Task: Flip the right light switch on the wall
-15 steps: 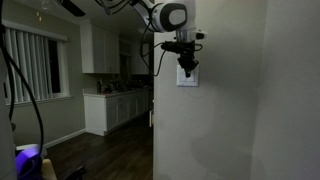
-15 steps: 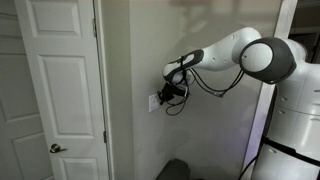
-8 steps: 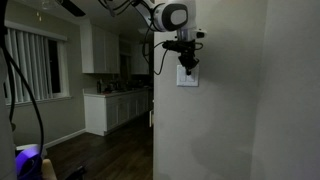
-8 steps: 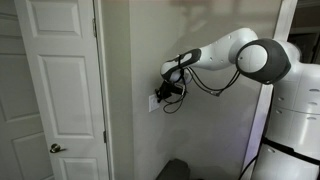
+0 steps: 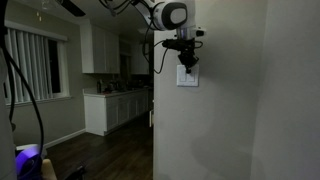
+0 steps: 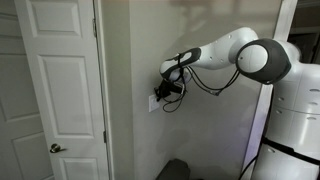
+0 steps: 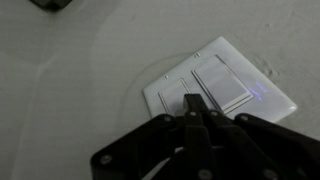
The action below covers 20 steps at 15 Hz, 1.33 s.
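The white double switch plate [image 7: 262,98] sits on the beige-grey wall [image 7: 70,60]. In the wrist view two tall rockers lie side by side: one [image 7: 226,78] is broad and in plain sight, the other [image 7: 170,88] is partly behind my fingers. My black gripper [image 7: 192,103] is shut, both fingertips pressed together, with the tip against the plate's upper part near the gap between the rockers. I cannot tell which rocker it touches. In both exterior views the gripper [image 5: 187,64] [image 6: 165,92] is at the plate [image 5: 187,79] [image 6: 152,102].
A white panelled door [image 6: 55,90] stands beside the wall panel [image 6: 200,140]. The wall's corner edge [image 5: 153,120] borders a dim kitchen with white cabinets [image 5: 110,108]. My arm's white links [image 6: 255,55] reach in along the wall.
The gripper has edged slightly up the switch plate over the last second. Nothing else has moved.
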{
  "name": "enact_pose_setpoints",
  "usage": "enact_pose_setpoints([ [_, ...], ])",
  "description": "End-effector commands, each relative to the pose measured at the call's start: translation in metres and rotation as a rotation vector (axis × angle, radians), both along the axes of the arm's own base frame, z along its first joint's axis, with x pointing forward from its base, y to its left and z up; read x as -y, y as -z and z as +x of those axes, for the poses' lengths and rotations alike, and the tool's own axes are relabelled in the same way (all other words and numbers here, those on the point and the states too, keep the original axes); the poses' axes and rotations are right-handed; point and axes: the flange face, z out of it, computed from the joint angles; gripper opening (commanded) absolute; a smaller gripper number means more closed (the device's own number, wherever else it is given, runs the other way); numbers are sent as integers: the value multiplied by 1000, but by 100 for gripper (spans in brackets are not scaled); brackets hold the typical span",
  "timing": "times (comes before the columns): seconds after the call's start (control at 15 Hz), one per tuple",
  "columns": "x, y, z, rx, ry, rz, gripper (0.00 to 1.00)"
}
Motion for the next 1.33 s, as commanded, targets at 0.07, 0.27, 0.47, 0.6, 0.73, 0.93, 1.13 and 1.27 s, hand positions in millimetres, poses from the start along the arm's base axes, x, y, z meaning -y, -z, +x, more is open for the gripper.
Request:
enact_pose_setpoints([
  [0.07,1,2,6,78,-17,-21,0],
  [0.27,1,4,7,82,-17,-26,0],
  [0.47,5,7,5,32,-18,-42,0],
  [0.6,12,7,-4,-61,-28,-60,0],
  [0.73,21,9,-16,-135,-36,-66,0],
  [0.93,38,15,-32,-236,-37,-65,0],
  [1.13,56,23,-45,-329,-15,-27,0],
  [1.27,65,27,-50,-372,-9,-1,0],
])
